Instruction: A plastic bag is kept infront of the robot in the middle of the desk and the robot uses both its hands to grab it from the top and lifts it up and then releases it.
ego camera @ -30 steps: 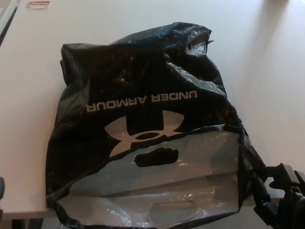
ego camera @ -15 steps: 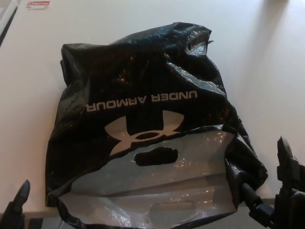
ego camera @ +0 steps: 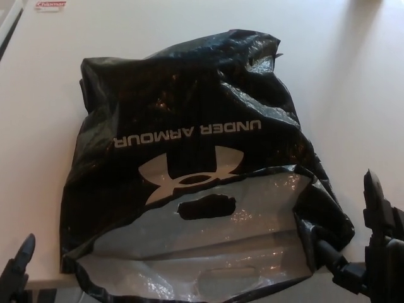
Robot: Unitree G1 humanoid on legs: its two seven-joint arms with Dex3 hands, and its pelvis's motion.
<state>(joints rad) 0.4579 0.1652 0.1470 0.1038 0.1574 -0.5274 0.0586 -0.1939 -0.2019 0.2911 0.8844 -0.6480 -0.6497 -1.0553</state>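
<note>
Bright even light, glare on glossy plastic bag [ego camera: 189, 145], slightly soft focus

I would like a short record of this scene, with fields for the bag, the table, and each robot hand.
bag: black plastic bag with white logo and lettering, lying on the table, open mouth toward the robot, grey inside showing
bag handle: cut-out hole in the near flap
table: white surface, bag in its middle
left hand: only fingertip visible at lower left edge, apart from the bag, state unclear
right hand: at lower right, fingers spread, beside the bag's corner, holding nothing
other: small red-and-white label at far left corner
</note>
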